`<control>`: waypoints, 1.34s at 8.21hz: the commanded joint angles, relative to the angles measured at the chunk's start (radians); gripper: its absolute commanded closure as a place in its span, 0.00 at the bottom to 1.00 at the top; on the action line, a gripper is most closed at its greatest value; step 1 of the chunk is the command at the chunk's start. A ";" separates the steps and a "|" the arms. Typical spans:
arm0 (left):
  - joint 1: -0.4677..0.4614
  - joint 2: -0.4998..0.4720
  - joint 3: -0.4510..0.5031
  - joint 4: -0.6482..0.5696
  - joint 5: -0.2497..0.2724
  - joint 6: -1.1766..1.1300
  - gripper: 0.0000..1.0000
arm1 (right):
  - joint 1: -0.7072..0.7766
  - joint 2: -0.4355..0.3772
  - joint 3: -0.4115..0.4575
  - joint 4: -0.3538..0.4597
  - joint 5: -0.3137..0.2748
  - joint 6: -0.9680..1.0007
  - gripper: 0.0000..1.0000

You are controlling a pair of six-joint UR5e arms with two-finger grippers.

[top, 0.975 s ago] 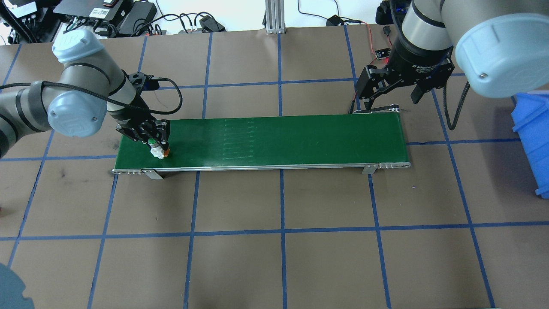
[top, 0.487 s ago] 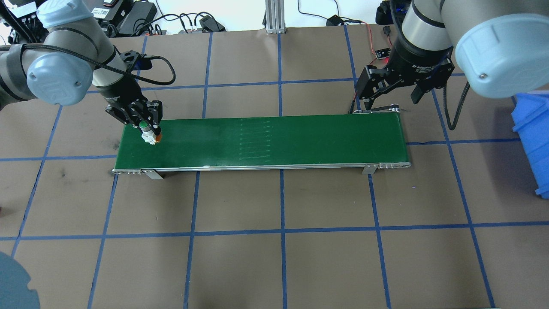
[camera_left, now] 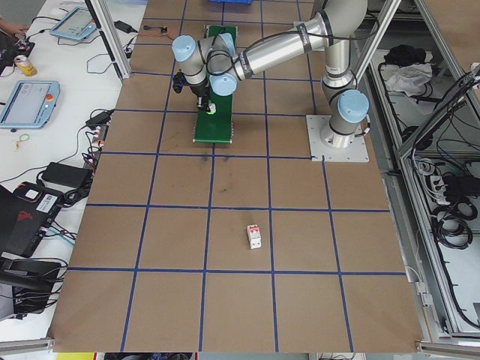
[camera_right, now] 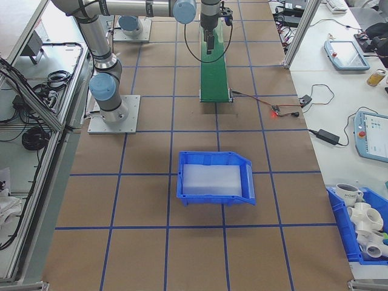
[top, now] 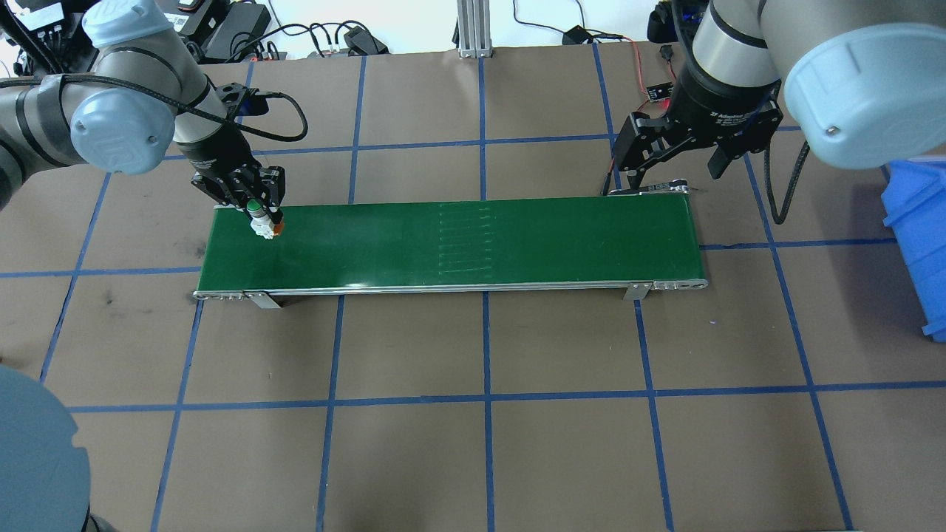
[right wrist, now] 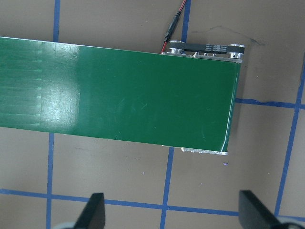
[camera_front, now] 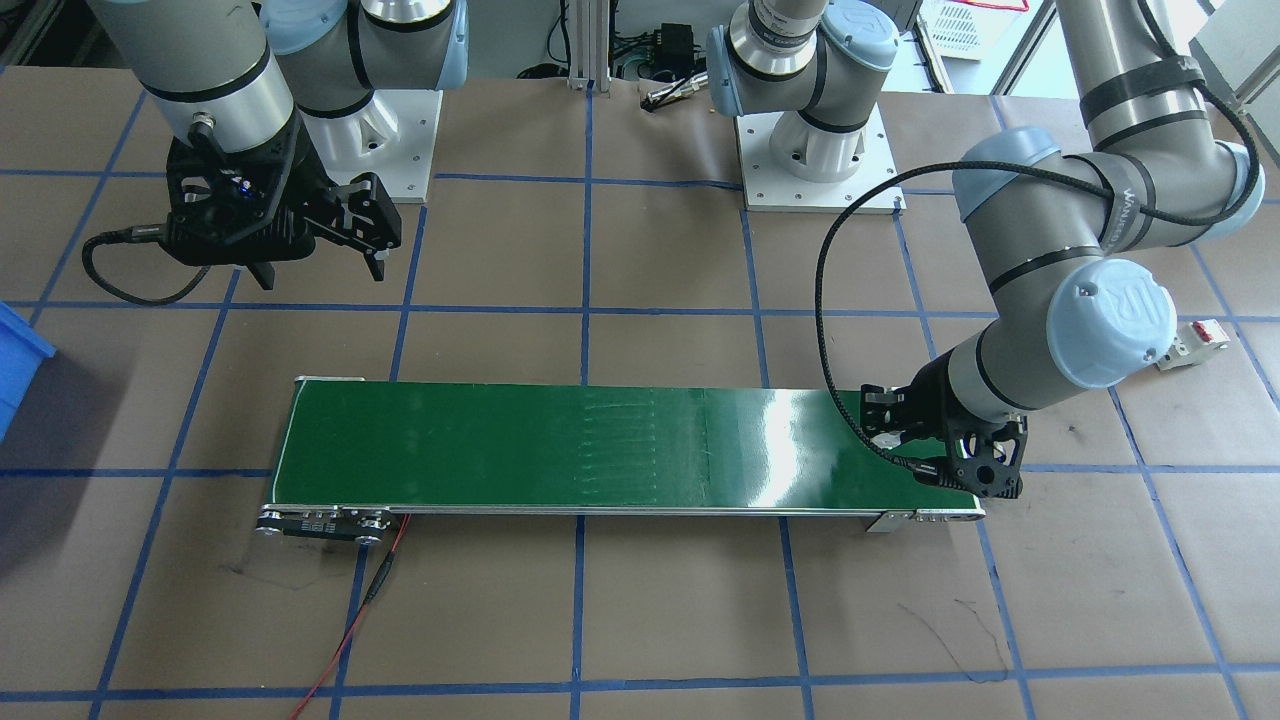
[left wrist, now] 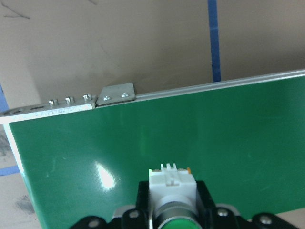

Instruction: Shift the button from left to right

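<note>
Holding the button, green cap and white body, the left gripper is closed on it above the belt, near the belt's left end and far edge. Right gripper: fingers spread wide, nothing between them, hanging just beyond the far edge at the belt's right end. Blue bin: on the table to the right of the belt.
</note>
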 commanded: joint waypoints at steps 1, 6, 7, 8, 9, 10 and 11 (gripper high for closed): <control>0.000 -0.036 0.005 0.034 0.001 0.004 1.00 | 0.000 0.000 0.000 0.000 0.000 0.000 0.00; 0.000 -0.042 0.000 0.040 0.001 0.005 1.00 | 0.000 0.002 0.000 0.000 0.000 0.000 0.00; 0.000 -0.042 0.000 0.039 0.001 0.005 1.00 | 0.000 0.000 0.000 0.000 0.000 0.000 0.00; -0.003 -0.033 0.000 0.040 -0.001 0.007 0.70 | 0.000 0.000 0.000 0.000 0.000 0.000 0.00; -0.012 -0.034 0.000 0.040 -0.001 0.002 0.44 | 0.000 0.000 0.000 0.000 0.000 0.000 0.00; -0.018 -0.037 0.000 0.040 -0.003 -0.005 0.28 | 0.000 0.000 0.000 0.000 0.000 0.000 0.00; -0.020 -0.039 0.000 0.043 -0.009 -0.016 0.00 | 0.000 0.000 0.000 0.000 0.000 0.000 0.00</control>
